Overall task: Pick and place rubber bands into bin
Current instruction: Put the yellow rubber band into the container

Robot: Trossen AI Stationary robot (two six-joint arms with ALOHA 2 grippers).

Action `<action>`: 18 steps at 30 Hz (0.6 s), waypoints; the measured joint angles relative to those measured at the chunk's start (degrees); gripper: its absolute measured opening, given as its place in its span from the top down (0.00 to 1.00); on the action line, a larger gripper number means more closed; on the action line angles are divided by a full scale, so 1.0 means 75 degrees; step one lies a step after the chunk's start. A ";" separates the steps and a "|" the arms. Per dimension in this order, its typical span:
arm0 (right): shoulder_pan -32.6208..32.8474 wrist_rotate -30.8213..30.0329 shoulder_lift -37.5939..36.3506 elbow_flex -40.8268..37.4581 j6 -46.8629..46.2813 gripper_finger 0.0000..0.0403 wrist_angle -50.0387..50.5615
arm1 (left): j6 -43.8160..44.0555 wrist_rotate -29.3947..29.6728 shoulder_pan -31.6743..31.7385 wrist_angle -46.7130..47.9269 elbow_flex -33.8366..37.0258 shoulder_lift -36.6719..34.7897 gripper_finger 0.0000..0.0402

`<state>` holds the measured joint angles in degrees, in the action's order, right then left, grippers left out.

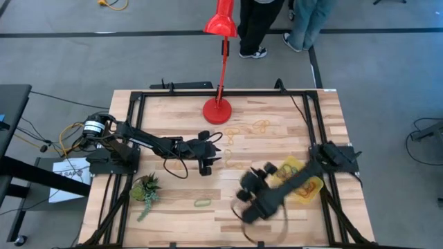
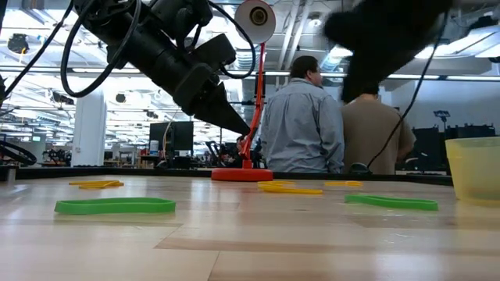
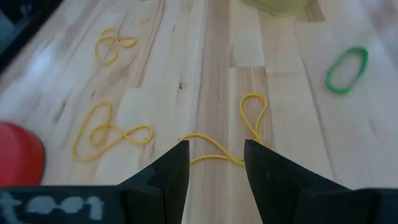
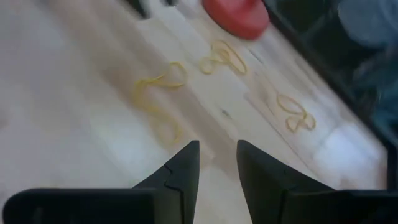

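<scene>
Rubber bands (image 1: 246, 128) left of the bin (image 1: 309, 191)

2 dark jointed arms (image 1: 149, 144) with looping black cables and wedge-shaped black fingers (image 3: 163, 180).

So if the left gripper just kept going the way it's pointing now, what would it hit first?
Probably the yellow rubber band lying looped on the table just ahead of the open left gripper; depth is hard to judge, but nothing else shows between.
</scene>
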<state>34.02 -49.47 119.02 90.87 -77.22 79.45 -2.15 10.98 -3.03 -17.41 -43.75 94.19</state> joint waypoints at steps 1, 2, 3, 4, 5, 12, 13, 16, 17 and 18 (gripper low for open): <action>-0.0294 0.0162 0.0000 0.0000 0.0133 0.75 -0.0150 | 0.0302 0.0001 -0.0003 -0.0003 -0.0001 0.0000 0.64; -0.0546 0.0304 0.0000 0.0000 0.0427 0.75 -0.0366 | 0.0548 0.0000 0.0000 -0.0003 -0.0001 0.0000 0.64; -0.0775 0.0319 0.0000 0.0000 0.0917 0.75 -0.0625 | 0.0739 -0.0008 0.0016 0.0020 0.0000 0.0000 0.64; -0.0940 0.0179 0.0000 0.0000 0.1402 0.75 -0.0901 | 0.0862 -0.0009 0.0037 0.0089 -0.0002 0.0000 0.64; -0.1046 -0.0130 0.0000 0.0002 0.1848 0.75 -0.1189 | 0.0937 -0.0010 0.0050 0.0196 -0.0003 0.0000 0.64; -0.1258 -0.2376 -0.0820 0.0304 0.2511 0.75 -0.0061 | 0.0944 0.0179 0.0073 0.1380 0.0003 -0.0481 0.64; -0.1256 -0.2536 -0.1082 0.0294 0.2512 0.75 0.0337 | 0.0816 0.0245 0.0070 0.1528 0.0003 -0.0673 0.64; -0.1269 -0.2716 -0.2118 0.0294 0.2512 0.75 0.1350 | 0.0358 0.0662 0.0070 0.2061 0.0003 -0.1497 0.64; -0.1293 -0.2714 -0.2535 0.0279 0.2590 0.75 0.1437 | 0.0214 0.0932 0.0070 0.2159 0.0003 -0.1807 0.64; -0.1356 -0.2754 -0.3007 0.0242 0.3042 0.75 0.1343 | 0.0080 0.1210 0.0070 0.2276 0.0000 -0.2149 0.64</action>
<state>23.86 -70.13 96.47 92.68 -54.40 89.52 -1.55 20.06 -2.50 -0.34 -43.75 78.07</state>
